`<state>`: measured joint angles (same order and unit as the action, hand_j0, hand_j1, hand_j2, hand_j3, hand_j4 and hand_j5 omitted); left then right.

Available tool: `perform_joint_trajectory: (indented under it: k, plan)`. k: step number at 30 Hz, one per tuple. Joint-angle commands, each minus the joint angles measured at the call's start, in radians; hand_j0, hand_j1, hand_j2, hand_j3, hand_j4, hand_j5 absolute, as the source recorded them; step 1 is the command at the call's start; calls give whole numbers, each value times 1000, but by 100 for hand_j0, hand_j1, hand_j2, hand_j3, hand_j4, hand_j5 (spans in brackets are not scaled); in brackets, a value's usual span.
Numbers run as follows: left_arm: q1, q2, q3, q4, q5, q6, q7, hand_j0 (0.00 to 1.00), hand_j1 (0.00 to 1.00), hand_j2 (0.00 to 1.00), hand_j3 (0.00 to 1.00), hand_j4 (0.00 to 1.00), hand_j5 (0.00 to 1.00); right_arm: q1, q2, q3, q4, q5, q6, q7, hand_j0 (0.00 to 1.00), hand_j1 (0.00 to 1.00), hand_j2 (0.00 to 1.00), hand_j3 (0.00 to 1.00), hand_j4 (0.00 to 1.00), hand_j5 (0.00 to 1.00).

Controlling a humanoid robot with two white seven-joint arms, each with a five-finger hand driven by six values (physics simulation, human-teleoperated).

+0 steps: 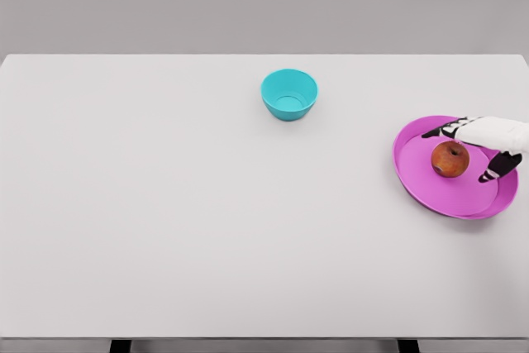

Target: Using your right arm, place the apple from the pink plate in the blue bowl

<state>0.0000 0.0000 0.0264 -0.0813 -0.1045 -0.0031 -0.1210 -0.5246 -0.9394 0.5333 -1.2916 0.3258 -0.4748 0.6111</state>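
Reaching in from the right edge, the right hand (483, 148) hangs over the pink plate (430, 190) with its fingers (438, 131) spread apart around the apple (450, 159), one dark-tipped finger behind the fruit and another just to its right, and whether they touch it I cannot tell. That apple sits upright on the plate near the right side of the white table (165, 221). Well apart, up toward the far middle, stands the blue bowl (289, 94).
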Motion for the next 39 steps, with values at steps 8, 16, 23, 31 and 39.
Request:
perform_joint_trajectory:
  k: [8, 16, 23, 31, 39]
  plan:
    - [0, 0, 0, 0, 0, 0, 0, 100, 100, 100, 100, 100, 100, -38, 25, 67, 26, -4, 1, 0, 100, 100, 100, 100, 100, 100]
    - [0, 0, 0, 0, 0, 0, 0, 100, 100, 100, 100, 100, 100, -38, 25, 70, 20, -4, -1, 0, 96, 96, 96, 96, 96, 96]
    - [0, 0, 1, 0, 0, 0, 0, 100, 100, 100, 100, 100, 100, -38, 25, 76, 18, -4, -2, 0, 81, 81, 81, 81, 81, 81]
    - [0, 0, 0, 0, 0, 0, 0, 100, 100, 100, 100, 100, 100, -37, 24, 94, 17, -4, -7, 0, 72, 72, 72, 72, 72, 72]
    - [0, 0, 0, 0, 0, 0, 0, 100, 100, 100, 100, 100, 100, -41, 25, 93, 11, -5, -8, 0, 54, 54, 54, 54, 54, 54]
